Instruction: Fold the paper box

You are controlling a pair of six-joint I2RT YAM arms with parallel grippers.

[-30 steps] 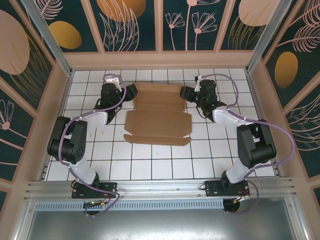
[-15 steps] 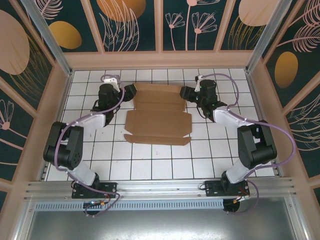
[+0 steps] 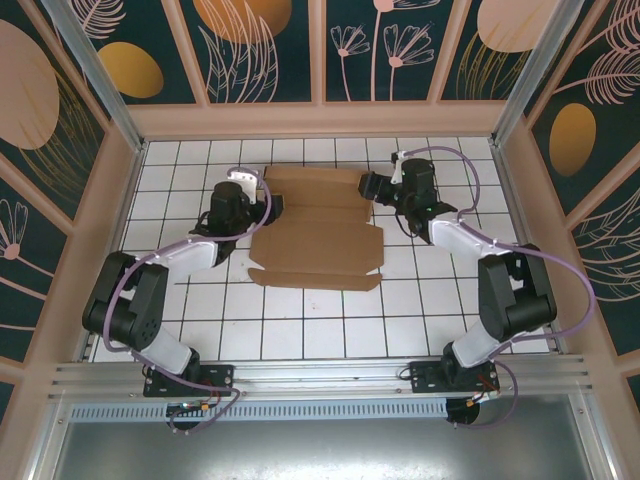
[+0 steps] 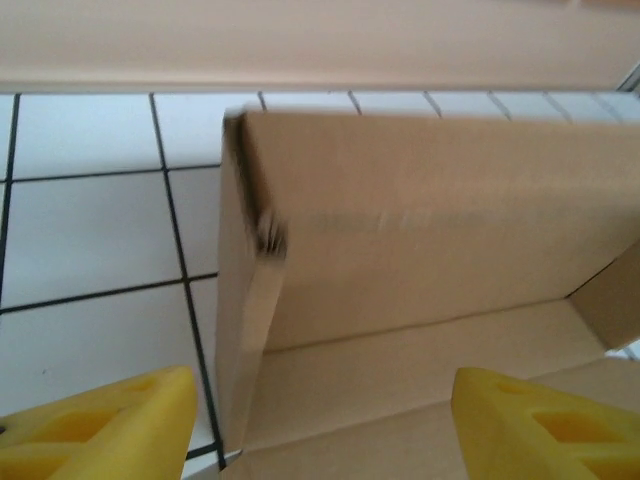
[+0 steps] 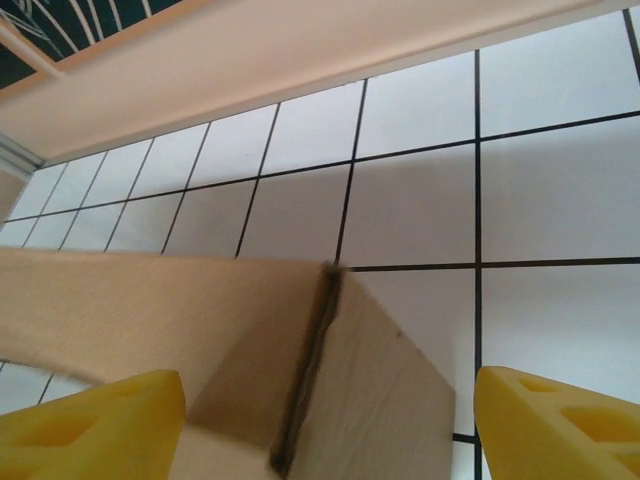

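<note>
Top external view: the paper box lies on the white tiled table, around the middle and toward the far side, between the two arms. It is brown cardboard, partly formed. Its far part shows several creased panels, its broad middle panel lies flat, and a narrow flap runs along its near edge. The left arm reaches in to the box's far left corner, and the right arm reaches in to the far right corner.

Left wrist view: the left jaws are spread wide, with one of the yellow fingertips at each lower corner of the picture. Between them stands a raised corner of the box, where a short side wall meets a longer upright panel. Neither fingertip touches the cardboard.

Right wrist view: the right jaws are likewise spread, their yellow fingertips well apart. A raised corner of the box sits between them over the tiles, its raw corrugated edge facing the camera. The cardboard looks clear of both fingertips, so nothing is pinched.
</note>
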